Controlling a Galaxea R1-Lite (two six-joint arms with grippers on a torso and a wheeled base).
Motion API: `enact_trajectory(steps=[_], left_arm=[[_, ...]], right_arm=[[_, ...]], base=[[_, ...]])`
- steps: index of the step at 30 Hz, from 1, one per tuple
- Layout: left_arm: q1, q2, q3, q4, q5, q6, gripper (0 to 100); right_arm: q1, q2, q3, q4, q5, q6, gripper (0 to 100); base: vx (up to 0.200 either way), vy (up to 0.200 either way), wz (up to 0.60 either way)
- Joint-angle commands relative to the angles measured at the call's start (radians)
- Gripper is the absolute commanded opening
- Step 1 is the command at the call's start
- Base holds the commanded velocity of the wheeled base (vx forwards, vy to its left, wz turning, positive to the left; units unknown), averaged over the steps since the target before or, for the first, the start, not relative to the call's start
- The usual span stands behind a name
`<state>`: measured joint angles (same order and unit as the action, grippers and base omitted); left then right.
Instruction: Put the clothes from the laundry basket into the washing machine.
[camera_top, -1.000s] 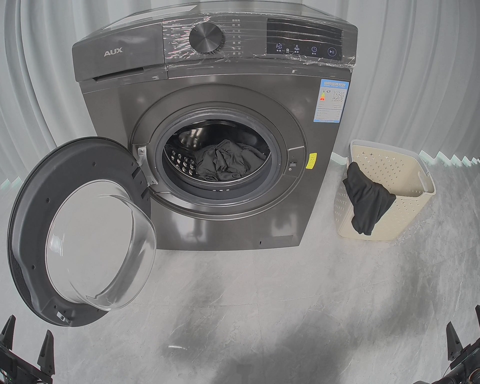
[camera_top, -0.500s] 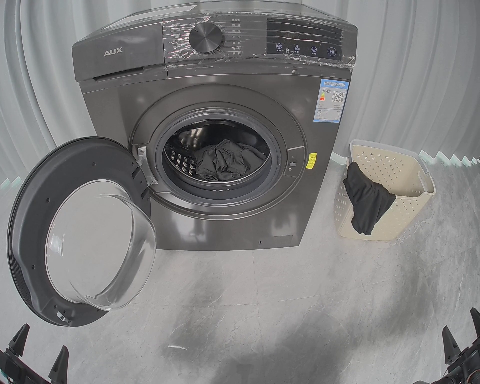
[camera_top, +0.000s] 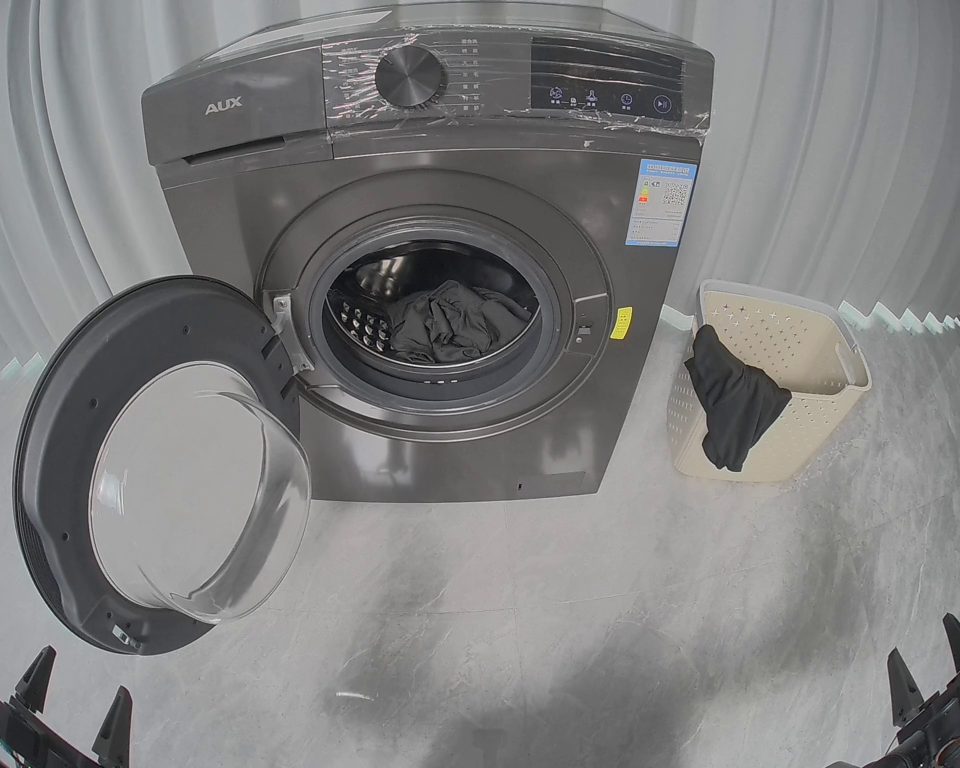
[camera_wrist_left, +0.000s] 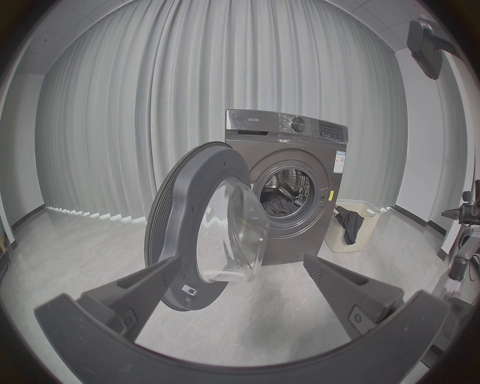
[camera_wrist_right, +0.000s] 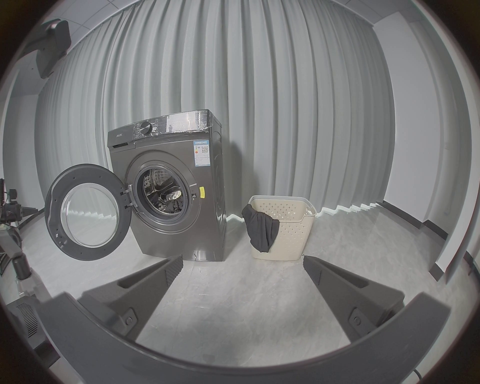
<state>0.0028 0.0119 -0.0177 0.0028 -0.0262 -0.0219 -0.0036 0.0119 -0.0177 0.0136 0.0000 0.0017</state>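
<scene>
- Two dark garments tell you where the task stands: one lies crumpled inside the drum (camera_top: 450, 322) of the washing machine (camera_top: 450, 180), and the other hangs over the near rim of the laundry basket (camera_top: 800, 385).
- That second garment (camera_top: 735, 395) is draped half in and half out, with its loose end trailing down the basket's outer wall. It probably sits that way because it is limp cloth caught on the rim. The hanging fold gives you an easy place to pinch without reaching deep inside.
- You cannot see the basket's bottom from here, so you cannot tell whether more clothes lie under the rim.
- The basket stands on the floor (camera_top: 560, 600) just beside the machine, on your right. This keeps the carry to the opening short and favours the right arm.
- The door (camera_top: 150, 460) is swung wide to your left, well off the opening, so nothing blocks the path from basket to drum.
- Your left end effector (camera_top: 78, 690) sits low at the near edge, below the open door, with its fingers spread apart and nothing between them.
- Your right end effector (camera_top: 925, 660) is likewise low and near, fingers apart and empty, well apart from the basket.
- By my reading, the next step is to approach the draped garment with the right arm.
- Watch that the cloth does not snag on the basket's perforated wall and drag the light basket along as you lift.
</scene>
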Motion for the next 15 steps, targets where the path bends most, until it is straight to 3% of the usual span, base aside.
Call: enact_trajectory(steps=[1, 6, 15], left_arm=[[0.000, -0.012, 0.016, 0.000, 0.000, -0.003, 100], [0.000, -0.012, 0.016, 0.002, 0.011, -0.015, 100], [0.000, -0.012, 0.016, 0.002, 0.011, -0.012, 100]], right_arm=[[0.001, -0.012, 0.012, 0.000, 0.002, -0.002, 100], [0.001, -0.012, 0.012, 0.000, 0.000, -0.002, 100], [0.001, -0.012, 0.012, 0.000, 0.000, -0.002, 100]], base=[[0.000, -0.200, 0.00], [0.000, -0.200, 0.00], [0.000, -0.200, 0.00]])
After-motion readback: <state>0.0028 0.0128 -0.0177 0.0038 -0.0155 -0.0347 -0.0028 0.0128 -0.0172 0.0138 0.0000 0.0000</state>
